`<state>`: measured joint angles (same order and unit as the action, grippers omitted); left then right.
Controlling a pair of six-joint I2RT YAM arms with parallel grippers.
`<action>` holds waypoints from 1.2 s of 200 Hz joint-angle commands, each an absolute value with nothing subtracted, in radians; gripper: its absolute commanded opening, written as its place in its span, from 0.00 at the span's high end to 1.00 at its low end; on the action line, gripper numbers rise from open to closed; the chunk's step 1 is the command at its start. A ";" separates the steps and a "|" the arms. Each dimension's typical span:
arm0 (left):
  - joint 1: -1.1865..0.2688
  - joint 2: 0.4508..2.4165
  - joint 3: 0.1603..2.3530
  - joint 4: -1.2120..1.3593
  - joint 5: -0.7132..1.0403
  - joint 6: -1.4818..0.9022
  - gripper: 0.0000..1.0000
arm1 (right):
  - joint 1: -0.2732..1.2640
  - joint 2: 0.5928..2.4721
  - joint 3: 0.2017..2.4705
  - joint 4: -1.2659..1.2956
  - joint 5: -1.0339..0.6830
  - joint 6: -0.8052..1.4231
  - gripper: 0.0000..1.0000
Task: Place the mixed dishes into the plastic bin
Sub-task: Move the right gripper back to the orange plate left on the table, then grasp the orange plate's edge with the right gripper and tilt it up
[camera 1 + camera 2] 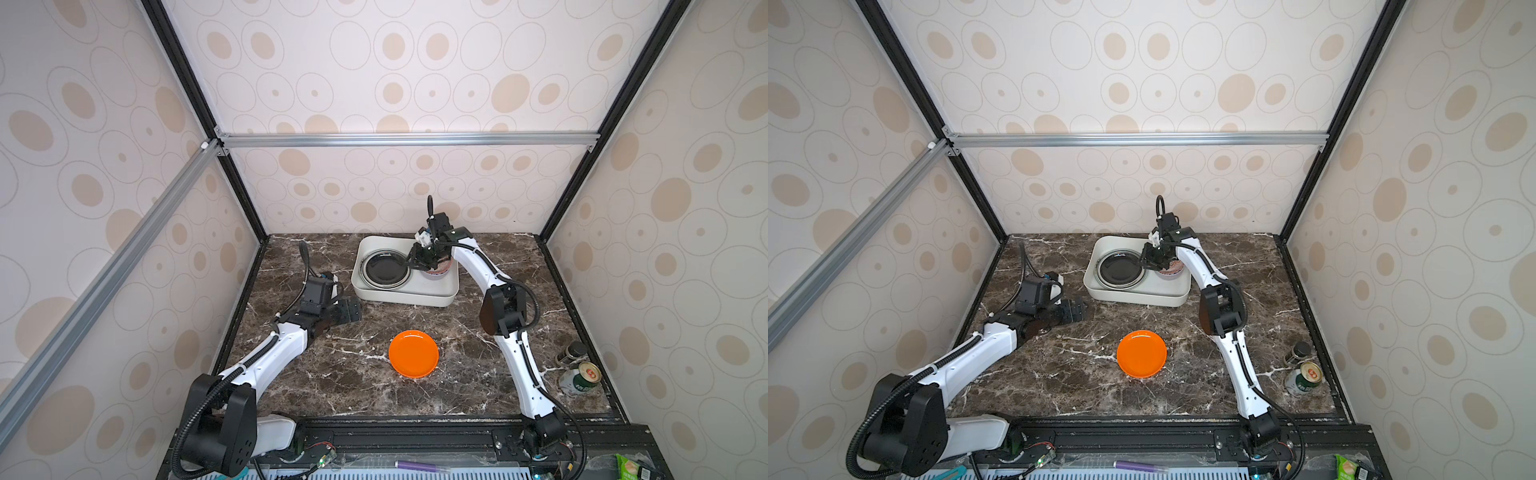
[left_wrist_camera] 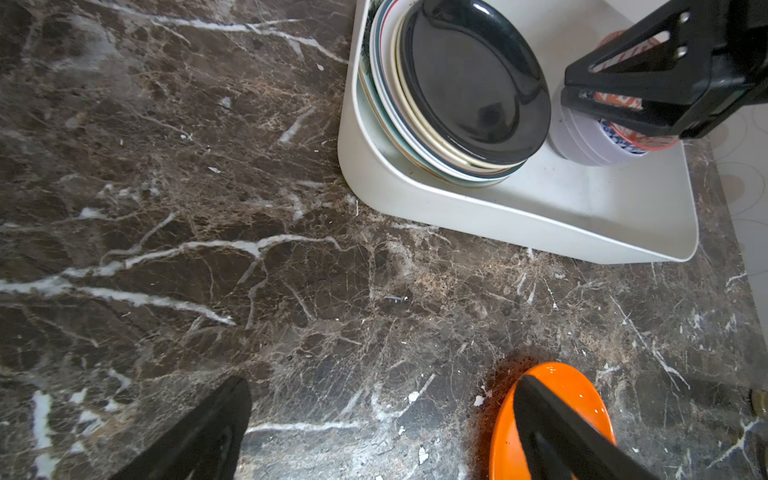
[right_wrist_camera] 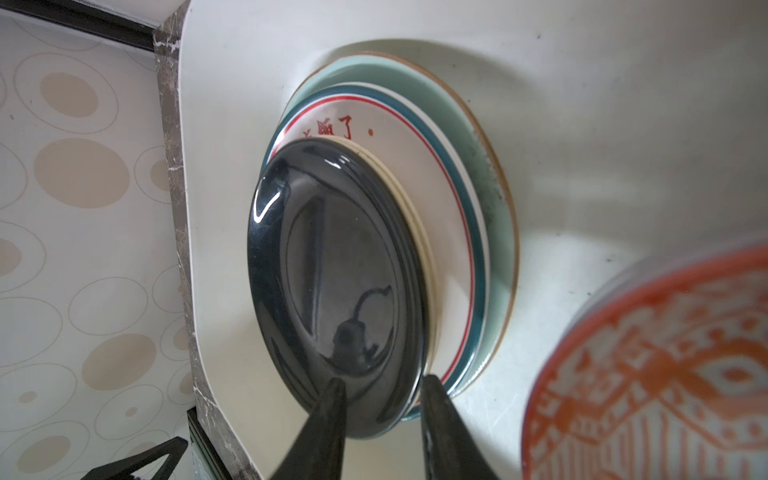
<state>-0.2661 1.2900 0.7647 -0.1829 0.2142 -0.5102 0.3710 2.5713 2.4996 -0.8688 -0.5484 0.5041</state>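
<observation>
Bin (image 1: 405,297) sits at the rear of the surface (image 1: 332,374). Inside it is a plate stack topped by the black plate (image 1: 384,268). Just beside the stack, the red-white bowl (image 3: 665,374) is nested in the lavender bowl (image 2: 582,141). Right fingers (image 3: 328,415) — parted, gripping nothing — hover near the black plate's rim. Left fingers (image 2: 208,436) — spread wide, empty — stand over the surface left of the bin. Orange plate (image 1: 413,353) lies on the surface, well apart from the bin.
</observation>
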 commanded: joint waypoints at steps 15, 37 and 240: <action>-0.257 1.237 0.733 -0.146 0.258 -0.513 0.01 | 0.372 2.319 2.345 -0.909 -0.525 0.447 0.65; -0.265 1.203 0.677 -0.108 0.306 -0.547 0.01 | 0.376 2.142 2.079 -0.839 -0.522 0.443 0.65; -0.893 1.220 0.423 0.072 -0.002 -0.869 0.40 | 0.423 1.499 0.725 -0.314 -0.525 0.499 0.65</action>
<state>-0.8837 1.2057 0.4038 0.0521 0.0483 -0.8417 0.4152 1.4883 0.7269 -0.3531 -0.5098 0.4969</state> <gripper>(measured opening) 0.604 0.345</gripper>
